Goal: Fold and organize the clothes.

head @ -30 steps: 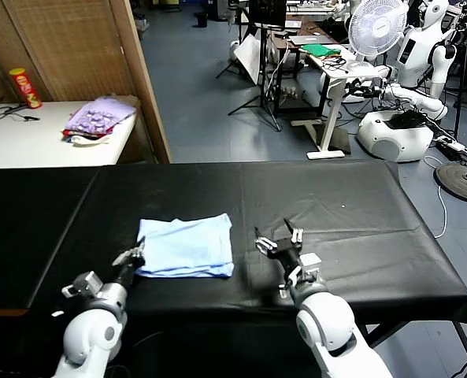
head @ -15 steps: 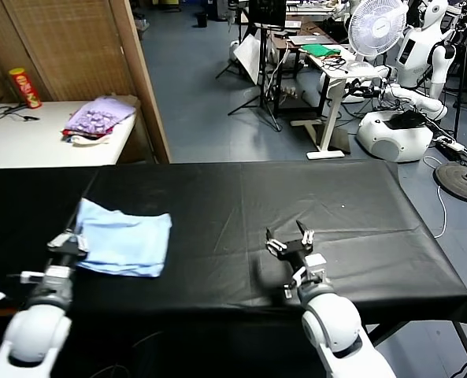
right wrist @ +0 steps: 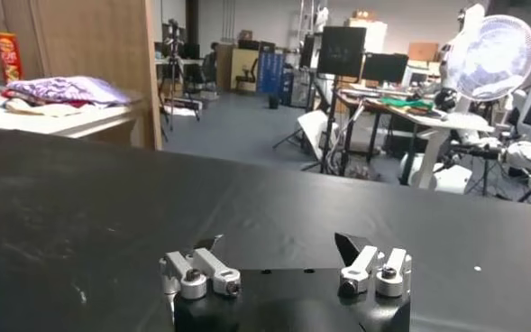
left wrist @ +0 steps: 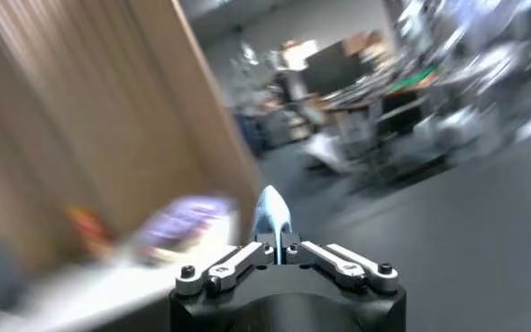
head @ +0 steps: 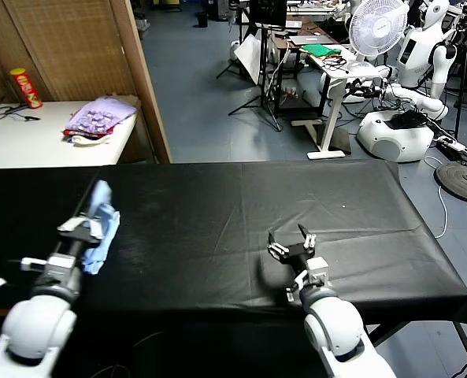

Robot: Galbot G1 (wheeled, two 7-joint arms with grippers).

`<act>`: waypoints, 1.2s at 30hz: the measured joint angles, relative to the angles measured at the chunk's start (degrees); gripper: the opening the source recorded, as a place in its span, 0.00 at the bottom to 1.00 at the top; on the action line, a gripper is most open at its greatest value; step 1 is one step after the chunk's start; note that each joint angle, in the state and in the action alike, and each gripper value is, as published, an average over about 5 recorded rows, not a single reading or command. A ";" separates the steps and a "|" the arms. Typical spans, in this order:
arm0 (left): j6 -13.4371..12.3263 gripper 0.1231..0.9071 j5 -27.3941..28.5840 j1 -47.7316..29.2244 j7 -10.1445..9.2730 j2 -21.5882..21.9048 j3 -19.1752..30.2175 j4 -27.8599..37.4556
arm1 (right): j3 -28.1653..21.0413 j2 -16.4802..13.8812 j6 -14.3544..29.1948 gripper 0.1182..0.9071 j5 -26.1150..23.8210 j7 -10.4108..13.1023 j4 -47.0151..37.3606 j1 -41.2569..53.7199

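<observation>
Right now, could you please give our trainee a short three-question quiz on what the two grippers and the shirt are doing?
1. True or false: the left gripper is shut on the blue T-shirt.
2. Which gripper is open and holding nothing?
3. The T-shirt is: A) spread flat mid-table, B) bunched and lifted at the left side of the black table, C) on the purple pile of garments.

Key: 1 true; 2 the right gripper; 3 B.
</observation>
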 joint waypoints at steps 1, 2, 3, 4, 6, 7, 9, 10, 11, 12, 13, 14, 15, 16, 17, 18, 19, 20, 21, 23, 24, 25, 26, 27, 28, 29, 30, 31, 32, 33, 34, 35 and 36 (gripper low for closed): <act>0.24 0.03 -2.24 -0.66 -0.06 -1.07 1.72 0.03 | 0.35 -0.21 -0.04 0.86 -0.04 -0.17 0.08 -0.21; 0.37 0.03 -3.99 -1.27 -0.11 -2.17 3.38 0.15 | 0.68 -0.44 -0.09 0.86 -0.10 -0.38 0.14 -0.40; 0.41 0.03 -5.36 -1.85 -0.11 -3.29 5.01 0.32 | 0.96 -0.67 -0.14 0.86 -0.17 -0.60 0.14 -0.53; 0.30 0.03 -6.39 -2.41 0.02 -4.45 6.60 0.58 | 1.14 -0.88 -0.20 0.86 -0.23 -0.83 0.12 -0.60; -0.33 0.03 -7.44 -3.25 0.69 -6.70 9.38 1.14 | 1.16 -1.31 -0.30 0.86 -0.02 -1.47 -0.04 -0.50; -0.86 0.03 -7.71 -3.54 1.19 -7.79 10.60 1.37 | 1.04 -1.50 -0.33 0.86 0.35 -1.81 -0.18 -0.35; -2.49 0.08 -8.10 -3.77 2.43 -9.75 12.66 1.63 | 0.59 -1.82 -0.41 0.86 1.61 -2.66 -0.53 0.10; -3.51 0.11 -8.11 -3.73 3.15 -10.58 13.53 1.67 | 0.29 -1.92 -0.53 0.86 2.44 -3.10 -0.72 0.38; -4.65 0.17 -8.01 -3.64 3.89 -11.29 14.26 1.70 | -0.06 -1.97 -0.75 0.86 3.34 -3.57 -0.95 0.70; -5.95 0.24 -7.79 -3.48 4.74 -11.87 14.81 1.72 | -0.47 -1.98 -1.05 0.86 4.27 -4.07 -1.20 1.06; -7.37 0.31 -7.52 -3.26 5.63 -12.34 15.21 1.72 | -0.93 -1.95 -1.42 0.86 5.25 -4.55 -1.47 1.46; -8.90 0.37 -7.29 -3.00 6.49 -12.72 15.47 1.69 | -1.44 -1.87 -1.86 0.86 6.36 -4.97 -1.79 1.91; -10.36 0.44 -7.19 -2.72 7.29 -13.00 15.60 1.59 | -2.00 -1.75 -2.31 0.86 7.54 -5.33 -2.11 2.41; -11.67 0.50 -7.21 -2.43 8.01 -13.18 15.64 1.40 | -2.59 -1.61 -2.80 0.86 8.80 -5.56 -2.44 2.94; -12.80 0.56 -7.36 -2.13 8.48 -13.28 15.62 1.16 | -3.19 -1.43 -3.35 0.86 10.18 -5.57 -2.80 3.52; -13.69 0.63 -7.50 -1.84 8.75 -13.33 15.55 0.87 | -3.84 -1.20 -3.98 0.86 11.66 -5.37 -3.16 4.15; -14.38 0.69 -7.57 -1.56 8.84 -13.34 15.41 0.58 | -4.52 -0.93 -4.59 0.86 13.18 -4.97 -3.56 4.83; -15.00 0.75 -7.55 -1.27 8.77 -13.32 15.20 0.32 | -5.22 -0.62 -5.19 0.86 14.70 -4.41 -4.04 5.57; -15.58 0.80 -7.48 -0.96 8.59 -13.26 14.93 0.11 | -5.95 -0.25 -5.69 0.86 16.26 -3.74 -4.58 6.38; -16.45 0.84 -7.18 -0.34 8.17 -13.14 14.28 -0.25 | -7.39 0.55 -6.28 0.86 19.13 -2.49 -5.86 8.01; -16.88 0.85 -6.99 0.01 7.97 -13.09 13.92 -0.39 | -8.06 0.98 -6.39 0.86 20.47 -1.97 -6.62 8.84; -17.32 0.86 -6.75 0.38 7.79 -13.06 13.55 -0.50 | -8.70 1.43 -6.43 0.86 21.77 -1.54 -7.44 9.64; -17.78 0.86 -6.47 0.75 7.62 -13.06 13.18 -0.58 | -9.26 1.87 -6.44 0.86 22.94 -1.22 -8.30 10.40; -18.29 0.86 -6.16 1.16 7.48 -13.09 12.82 -0.62 | -9.77 2.32 -6.44 0.86 24.05 -0.99 -9.23 11.13; -18.83 0.86 -5.87 1.60 7.34 -13.15 12.45 -0.64 | -10.22 2.79 -6.43 0.86 25.07 -0.82 -10.20 11.85; -19.27 0.86 -5.63 2.03 7.23 -13.23 12.08 -0.63 | -10.60 3.26 -6.38 0.84 25.90 -0.72 -11.18 12.51; -19.64 0.86 -5.45 2.46 7.14 -13.33 11.75 -0.64 | -10.89 3.72 -6.30 0.82 26.56 -0.65 -12.18 13.12; -19.99 0.86 -5.33 2.91 7.04 -13.43 11.42 -0.65 | -11.12 4.19 -6.17 0.79 27.08 -0.58 -13.19 13.70; -20.28 0.86 -5.26 3.35 6.95 -13.51 11.09 -0.65 | -11.31 4.64 -6.00 0.73 27.44 -0.52 -14.17 14.23; -20.53 0.86 -5.21 3.78 6.90 -13.58 10.78 -0.66 | -11.44 5.06 -5.76 0.68 27.66 -0.47 -15.12 14.70; -20.80 0.86 -5.17 4.23 6.87 -13.63 10.46 -0.69 | -11.52 5.40 -5.49 0.61 27.78 -0.44 -16.05 15.13; -21.02 0.86 -5.14 4.66 6.84 -13.67 10.13 -0.72 | -11.57 5.66 -5.20 0.53 27.82 -0.46 -16.93 15.51; -21.20 0.86 -5.13 5.07 6.84 -13.70 9.79 -0.74 | -11.60 5.83 -4.89 0.47 27.73 -0.58 -17.75 15.87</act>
